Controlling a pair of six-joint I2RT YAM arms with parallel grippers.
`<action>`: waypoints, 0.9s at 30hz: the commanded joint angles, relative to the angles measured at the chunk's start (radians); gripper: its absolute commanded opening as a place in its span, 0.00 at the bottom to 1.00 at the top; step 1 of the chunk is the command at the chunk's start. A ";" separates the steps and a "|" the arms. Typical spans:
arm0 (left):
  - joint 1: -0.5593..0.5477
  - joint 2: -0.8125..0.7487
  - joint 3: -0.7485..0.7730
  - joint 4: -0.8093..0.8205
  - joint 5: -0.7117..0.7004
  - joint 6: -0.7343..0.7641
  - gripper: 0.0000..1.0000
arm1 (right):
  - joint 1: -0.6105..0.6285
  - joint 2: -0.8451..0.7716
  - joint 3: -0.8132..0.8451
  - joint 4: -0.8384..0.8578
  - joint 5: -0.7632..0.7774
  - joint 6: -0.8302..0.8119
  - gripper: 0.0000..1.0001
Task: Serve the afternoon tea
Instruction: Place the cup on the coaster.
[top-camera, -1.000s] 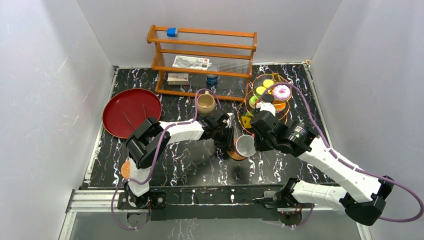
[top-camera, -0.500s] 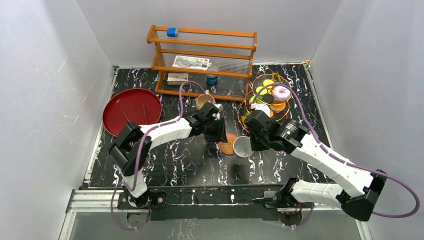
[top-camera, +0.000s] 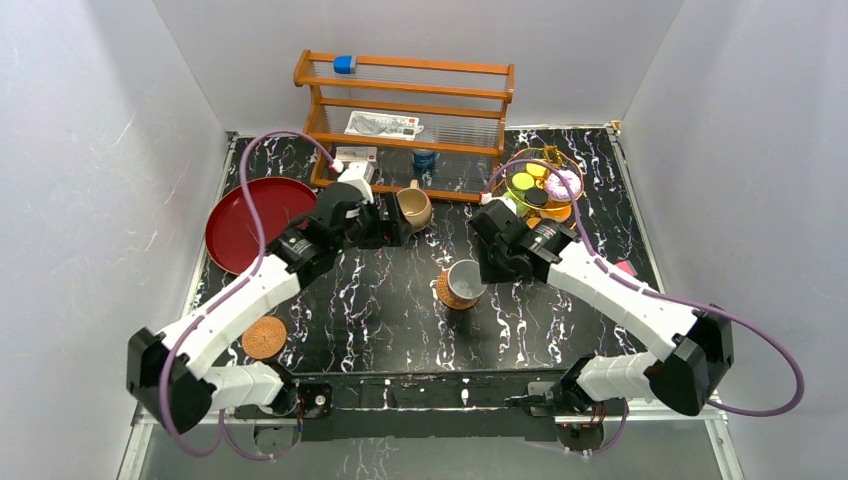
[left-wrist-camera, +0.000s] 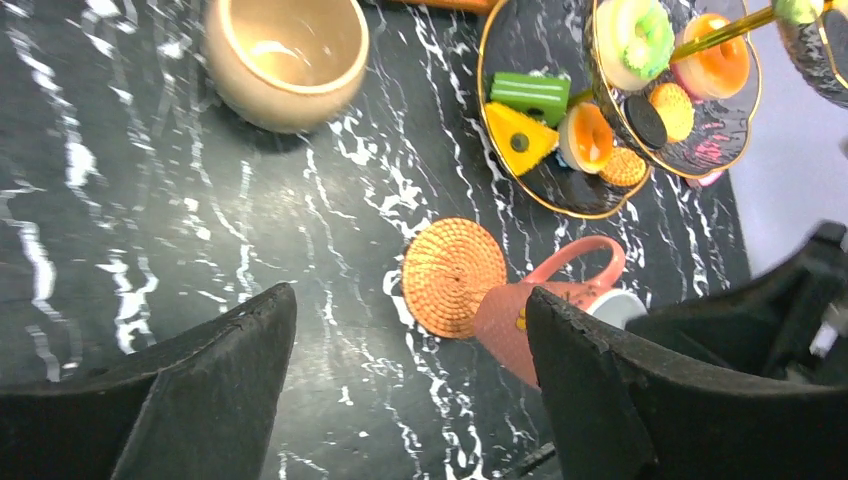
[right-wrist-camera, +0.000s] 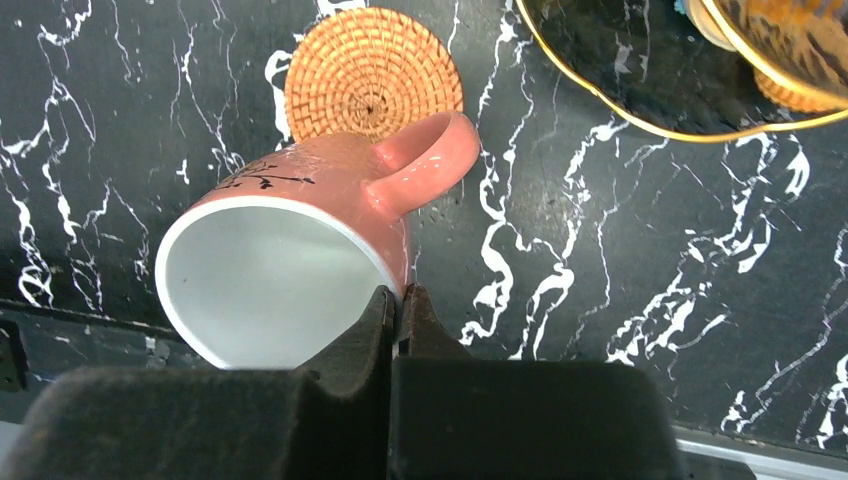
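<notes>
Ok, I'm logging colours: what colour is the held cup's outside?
The cup is salmon pink, white inside; clearest in right wrist view.

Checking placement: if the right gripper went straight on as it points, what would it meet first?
The coaster, just beyond the cup that the right gripper holds in shut jaws; the cup's base would probably touch it first. The gap is unclear.

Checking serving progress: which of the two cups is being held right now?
The pink cup with the white inside, tilted, its rim pinched by the right gripper. The tan mug stands upright and free near the wooden rack.
</notes>
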 joint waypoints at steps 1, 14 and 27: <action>-0.004 -0.128 -0.021 -0.102 -0.190 0.177 0.85 | -0.064 0.034 0.036 0.149 -0.077 -0.039 0.00; -0.005 -0.355 -0.166 -0.208 -0.457 0.461 0.91 | -0.133 0.170 0.064 0.179 -0.137 -0.072 0.00; -0.005 -0.425 -0.246 -0.159 -0.452 0.460 0.92 | -0.143 0.219 0.072 0.153 -0.149 -0.067 0.28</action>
